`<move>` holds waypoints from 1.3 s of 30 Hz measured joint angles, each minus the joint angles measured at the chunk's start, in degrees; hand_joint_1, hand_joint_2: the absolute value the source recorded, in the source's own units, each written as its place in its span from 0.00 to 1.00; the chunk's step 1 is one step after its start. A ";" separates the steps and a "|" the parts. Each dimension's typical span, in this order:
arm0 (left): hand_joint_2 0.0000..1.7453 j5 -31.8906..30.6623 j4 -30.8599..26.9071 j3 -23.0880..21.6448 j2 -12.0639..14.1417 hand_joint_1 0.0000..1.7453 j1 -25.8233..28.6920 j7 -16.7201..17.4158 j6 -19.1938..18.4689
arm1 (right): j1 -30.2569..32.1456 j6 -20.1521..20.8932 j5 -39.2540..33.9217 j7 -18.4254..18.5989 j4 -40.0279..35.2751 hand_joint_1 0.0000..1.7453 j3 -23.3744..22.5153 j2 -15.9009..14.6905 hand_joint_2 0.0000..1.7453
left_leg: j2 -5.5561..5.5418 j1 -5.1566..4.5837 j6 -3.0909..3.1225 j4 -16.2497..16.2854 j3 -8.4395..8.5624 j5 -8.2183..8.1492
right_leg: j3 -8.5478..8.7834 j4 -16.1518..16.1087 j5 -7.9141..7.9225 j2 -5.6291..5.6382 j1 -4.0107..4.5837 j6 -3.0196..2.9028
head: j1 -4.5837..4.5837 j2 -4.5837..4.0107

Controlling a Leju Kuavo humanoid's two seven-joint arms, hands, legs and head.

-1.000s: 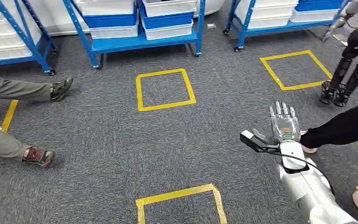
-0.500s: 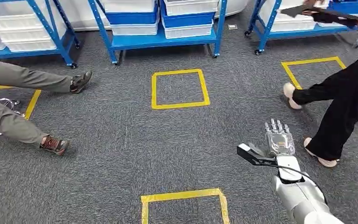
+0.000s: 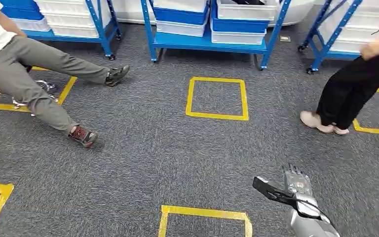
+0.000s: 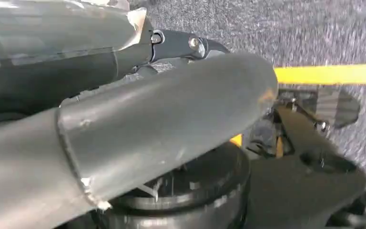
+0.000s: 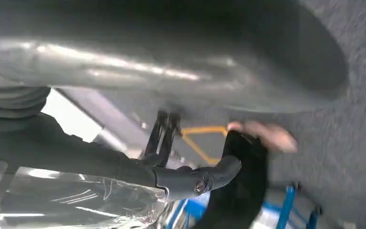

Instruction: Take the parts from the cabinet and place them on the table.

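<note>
Your target, the cabinet (image 3: 209,29), is a blue steel rack of white and blue bins (image 3: 237,22) standing well ahead of the right hand (image 3: 296,183) and slightly to its left, across grey carpet; the parts inside the bins cannot be made out. The right hand sits low with fingers extended and apart, holding nothing. Between it and the rack lies a yellow tape square (image 3: 217,98); another tape square (image 3: 205,219) sits just to the hand's left. A person in black trousers (image 3: 348,89) stands ahead to the hand's right, a seated person in grey trousers (image 3: 34,74) far to its left. Your left hand is open; whether it is moving cannot be told.
</note>
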 joint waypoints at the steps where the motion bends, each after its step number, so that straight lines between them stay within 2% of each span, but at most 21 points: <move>1: 0.00 0.11 0.00 0.00 0.13 0.00 -0.01 -0.24 0.15 | 0.08 0.85 -0.59 0.00 0.63 0.00 -0.79 0.24 0.00 | -0.62 -0.02 -0.66 0.66 -0.24 -0.46 | 1.40 -3.06 0.90 1.65 -0.33 0.04 | 0.04 0.00; 3: 0.00 0.41 0.02 0.00 0.24 0.00 0.00 -0.41 0.39 | 0.09 2.79 -1.72 0.22 1.83 0.00 -2.14 0.87 0.00 | -1.24 -0.27 -1.34 0.99 -0.53 -0.79 | 1.97 -3.24 0.96 0.77 0.23 -1.68 | 0.20 0.00; 6: 0.00 0.74 0.02 -0.02 0.26 0.00 0.35 -0.46 0.46 | 0.44 4.46 -3.17 0.17 2.60 0.00 -3.89 2.03 0.00 | -1.75 -0.08 -1.61 1.09 -0.72 -0.85 | 2.07 -3.33 1.16 0.03 0.04 -2.61 | 0.15 0.00; 7: 0.00 0.85 0.00 -0.02 0.35 0.00 0.41 -0.48 0.50 | 0.51 4.78 -3.45 0.07 2.88 0.00 -4.68 2.47 0.00 | 1.48 -0.31 -2.29 2.57 -1.08 -1.92 | 2.32 -3.42 1.11 -0.33 -0.09 -3.00 | 0.11 0.00; 8: 0.00 0.90 0.00 -0.04 0.33 0.00 0.32 -0.52 0.50 | 0.63 4.93 -3.62 0.04 3.08 0.00 -5.09 2.62 0.00 | 3.11 -0.13 -2.68 5.61 -2.54 -3.72 | 2.44 -3.41 0.96 -0.74 -0.02 -3.26 | -0.59 0.00; 10: 0.00 1.05 0.00 -0.04 0.26 0.00 0.10 -0.57 0.52 | 0.99 5.94 -4.24 0.04 3.69 0.00 -5.87 2.82 0.00 | 4.48 0.30 -3.06 14.64 -7.20 -7.83 | 2.60 -3.40 0.68 -1.84 0.30 -3.68 | -0.61 0.00; 12: 0.00 1.16 0.00 -0.04 0.13 0.00 0.16 -0.57 0.52 | 1.39 7.01 -4.74 0.35 4.17 0.00 -6.70 2.95 0.00 | 4.76 0.49 -3.15 19.15 -10.03 -8.31 | 2.77 -3.39 0.43 -3.05 0.52 -4.00 | -0.63 0.00; 15: 0.00 1.22 0.00 -0.07 0.13 0.00 0.18 -0.63 0.52 | 1.59 8.08 -5.46 0.85 4.67 0.00 -7.73 3.51 0.00 | 5.40 0.31 -2.18 9.31 -5.41 -2.21 | 3.33 -3.42 0.00 -4.44 0.78 -4.16 | -0.68 0.00; 16: 0.00 1.25 0.00 -0.07 0.17 0.00 0.08 -0.70 0.57 | 1.78 8.43 -5.77 0.96 4.76 0.00 -8.26 3.78 0.00 | 7.88 -0.32 -1.04 2.78 -1.76 0.02 | 3.73 -3.50 -0.24 -5.04 0.92 -4.11 | -0.66 0.00; 17: 0.00 1.27 0.00 -0.07 0.28 0.00 -0.15 -0.76 0.61 | 2.07 8.70 -5.94 1.05 4.87 0.00 -8.61 4.00 0.00 | 9.25 -0.84 -0.77 1.85 -1.30 -1.00 | 3.81 -3.42 -0.58 -5.55 1.48 -3.78 | -0.57 0.00; 21: 0.00 1.36 0.00 -0.07 0.22 0.00 0.00 -0.92 0.66 | 2.91 8.98 -6.45 1.42 5.24 0.00 -9.70 4.66 0.00 | 6.48 -1.02 -0.31 0.83 -1.02 -0.75 | 5.02 -4.29 -0.96 -7.70 1.65 -2.84 | -0.66 0.00; 22: 0.00 1.40 -0.02 -0.09 0.00 0.00 0.14 -0.89 0.66 | 3.11 8.98 -6.60 1.42 5.31 0.00 -9.99 4.68 0.00 | 6.12 -0.27 -0.24 -0.19 0.07 -0.05 | 4.37 -3.29 -1.50 -5.55 1.58 -2.59 | -0.48 0.00; 24: 0.00 1.42 -0.02 -0.09 -0.07 0.00 -0.26 -0.92 0.72 | 3.54 9.44 -7.15 1.57 5.64 0.00 -10.73 4.68 0.00 | 4.76 -0.26 0.35 -0.69 0.34 0.20 | 1.30 3.94 -4.86 -1.58 1.30 -3.35 | -0.35 0.00; 27: 0.00 1.44 -0.02 -0.11 -0.31 0.00 -0.22 -0.81 0.55 | 5.20 9.79 -7.91 1.97 6.05 0.00 -11.82 4.41 0.00 | 2.08 -0.17 0.36 -0.64 0.39 0.12 | -4.62 13.61 -7.39 -0.86 1.14 -2.93 | -0.15 0.00; 30: 0.00 1.62 -0.02 -0.18 -0.46 0.00 -0.10 -0.63 0.48 | 5.81 9.79 -8.48 2.21 6.18 0.00 -12.71 4.39 0.00 | -0.08 0.12 -0.14 -0.21 0.54 -0.19 | -0.85 3.23 -1.62 -0.23 0.40 -0.58 | -0.13 0.00; 31: 0.00 1.62 -0.02 -0.20 -0.46 0.00 -0.12 -0.63 0.46 | 5.91 9.79 -8.65 2.36 6.25 0.00 -13.00 4.37 0.00 | -0.69 0.14 -0.59 0.25 0.42 -0.49 | 1.28 -1.55 0.34 1.35 -0.11 0.09 | -0.11 0.00; 32: 0.00 1.62 -0.02 -0.22 -0.35 0.00 -0.18 -0.63 0.48 | 6.03 9.88 -8.94 2.40 6.43 0.00 -13.29 4.44 0.00 | -1.27 -0.25 -1.15 1.10 0.09 -0.96 | 1.73 -3.09 0.47 2.66 -0.11 -0.27 | 0.22 0.00; 33: 0.00 1.60 -0.02 -0.22 -0.35 0.00 -0.19 -0.59 0.48 | 6.13 9.88 -9.05 2.40 6.47 0.00 -13.62 4.37 0.00 | -1.59 -0.27 -1.38 1.32 -0.12 -1.20 | 2.23 -3.16 0.76 1.86 0.00 -1.38 | 0.28 0.00; 36: 0.00 1.57 0.00 -0.26 -0.31 0.00 0.14 -0.46 0.48 | 6.50 9.29 -9.33 2.34 6.53 0.00 -14.25 4.72 0.00 | -2.24 0.14 -1.68 1.29 -0.36 -1.18 | 2.29 -3.20 0.95 1.08 0.08 -2.68 | 0.13 0.00; 38: 0.00 1.57 0.00 -0.28 -0.22 0.00 0.06 -0.44 0.52 | 6.57 8.18 -8.92 2.49 6.53 0.00 -14.53 4.72 0.00 | 2.18 0.01 -2.46 3.92 -1.31 -3.05 | 2.58 -3.32 0.91 0.64 0.01 -3.42 | -0.26 0.00; 39: 0.00 1.57 0.00 -0.28 -0.24 0.00 -0.16 -0.44 0.55 | 6.79 7.76 -8.74 2.65 6.53 0.00 -14.69 4.72 0.00 | 3.83 0.25 -2.81 8.22 -3.42 -5.44 | 2.62 -3.31 0.82 0.29 0.21 -3.82 | -0.37 0.00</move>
